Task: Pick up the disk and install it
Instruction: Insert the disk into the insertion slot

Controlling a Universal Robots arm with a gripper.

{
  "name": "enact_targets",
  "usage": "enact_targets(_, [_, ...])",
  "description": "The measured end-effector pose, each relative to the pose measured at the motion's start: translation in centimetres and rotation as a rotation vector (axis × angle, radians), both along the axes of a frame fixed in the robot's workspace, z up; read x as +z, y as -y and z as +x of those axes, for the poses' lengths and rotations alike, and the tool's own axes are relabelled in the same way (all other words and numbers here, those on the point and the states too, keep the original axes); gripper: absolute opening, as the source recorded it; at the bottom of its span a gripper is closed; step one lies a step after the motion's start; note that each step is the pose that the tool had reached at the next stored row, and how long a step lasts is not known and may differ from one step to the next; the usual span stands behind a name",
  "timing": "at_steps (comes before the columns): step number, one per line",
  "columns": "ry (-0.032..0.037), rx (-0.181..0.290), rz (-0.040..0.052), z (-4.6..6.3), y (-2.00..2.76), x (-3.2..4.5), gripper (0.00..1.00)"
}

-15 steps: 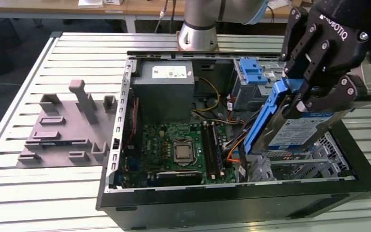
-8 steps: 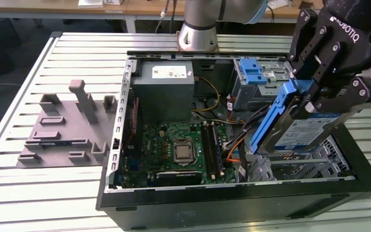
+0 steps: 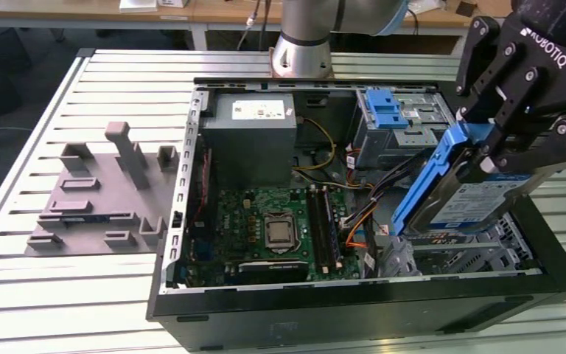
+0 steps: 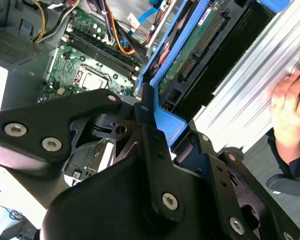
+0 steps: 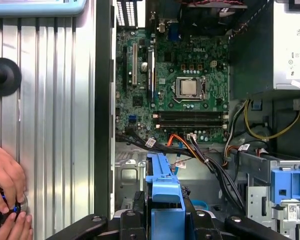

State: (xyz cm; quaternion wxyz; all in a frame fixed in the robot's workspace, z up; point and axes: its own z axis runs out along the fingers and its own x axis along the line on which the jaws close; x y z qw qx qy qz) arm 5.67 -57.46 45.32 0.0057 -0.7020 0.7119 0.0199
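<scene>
Exterior view puts the work at the near end of the open computer case (image 3: 362,310), on that view's right. The gripper (image 3: 504,158) has its fingers clamped on the upper edge of the disk (image 3: 465,199). The disk hangs tilted, label outward, with its lower end just above the bare metal drive bay (image 3: 460,254) in the case's near corner, and it does not look seated.

I judge the step in hand to be fitting the disk into that bay. Doing it well means squaring the tilt to the bay's walls before pressing down, so the blue frame meets the guides evenly. The grip should also hold firm enough that the disk cannot pivot.

Just beside the disk's lower end run orange and black cables (image 3: 362,217), the likeliest snag. A person's hand (image 5: 5,185) rests on the bench (image 3: 27,295) outside the case wall, so any sideways swing deserves care.

Farther in lies the motherboard (image 3: 273,221). At the far end, well apart from the disk, sit the grey power supply box (image 3: 248,140) and the cage with a blue latch (image 3: 391,110).
</scene>
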Motion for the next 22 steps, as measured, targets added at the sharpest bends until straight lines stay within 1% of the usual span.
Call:
enact_targets(7, [0.0, 0.001, 0.0001, 0.7, -0.07, -0.33, 0.36])
enact_targets(11, [0.0, 0.001, 0.0001, 1.3, -0.12, -0.5, 0.36])
enact_targets(12, [0.0, 0.001, 0.0001, 1.6, -0.12, -0.62, 0.36])
enact_targets(14, [0.0, 0.001, 0.0, 1.9, -0.12, -0.73, 0.36])
enact_targets(22, [0.0001, 0.001, 0.0, 2.0, -0.01, -1.28, 0.36])
